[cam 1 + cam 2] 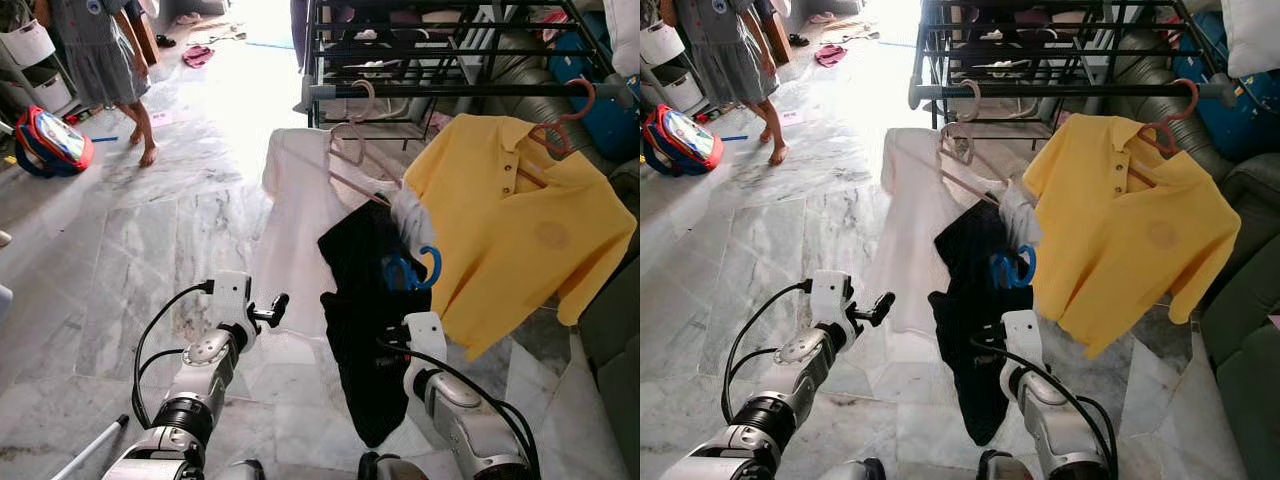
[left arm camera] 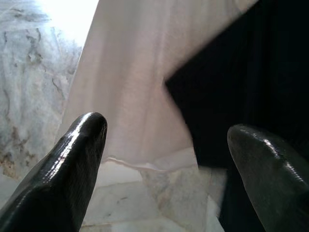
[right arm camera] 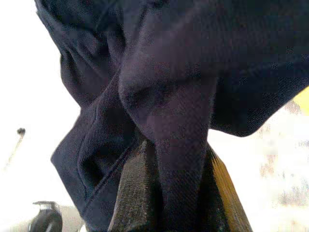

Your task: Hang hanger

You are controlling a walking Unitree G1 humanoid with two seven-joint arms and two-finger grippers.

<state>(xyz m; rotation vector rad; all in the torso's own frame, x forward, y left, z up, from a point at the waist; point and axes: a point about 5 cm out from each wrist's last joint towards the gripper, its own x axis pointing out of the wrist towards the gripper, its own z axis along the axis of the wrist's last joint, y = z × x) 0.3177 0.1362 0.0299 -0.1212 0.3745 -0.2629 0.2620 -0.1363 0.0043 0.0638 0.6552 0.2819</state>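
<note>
- The right claw [image 3: 169, 193] is raised in front of the robot and closed on a fold of the black garment [image 1: 365, 320]; in the right wrist view the dark cloth is pinched between the two fingers and drapes over them.
- The black garment hangs on a blue hanger [image 1: 410, 270], whose hook shows just above the right arm, in front of the yellow shirt's lower left edge.
- The blue hanger is not on the rail; it sits below the black drying rack [image 1: 450, 50], between the white shirt and the yellow shirt.
- The left claw [image 2: 164, 164] is held out to the left of the black garment, fingers spread wide with nothing between them; it faces the lower hem of the white shirt [image 1: 300, 220].
- The white shirt hangs from a pink hanger [image 1: 355, 135] hooked on the rack's near rail.
- The yellow shirt [image 1: 510, 220] hangs to the right on a reddish hanger [image 1: 570, 115], tilted down to the right.
- The floor [image 1: 150, 260] is grey-veined marble.
- Far left, a person [image 1: 105, 60] in a grey skirt stands barefoot near a red and blue bag [image 1: 50, 140].
</note>
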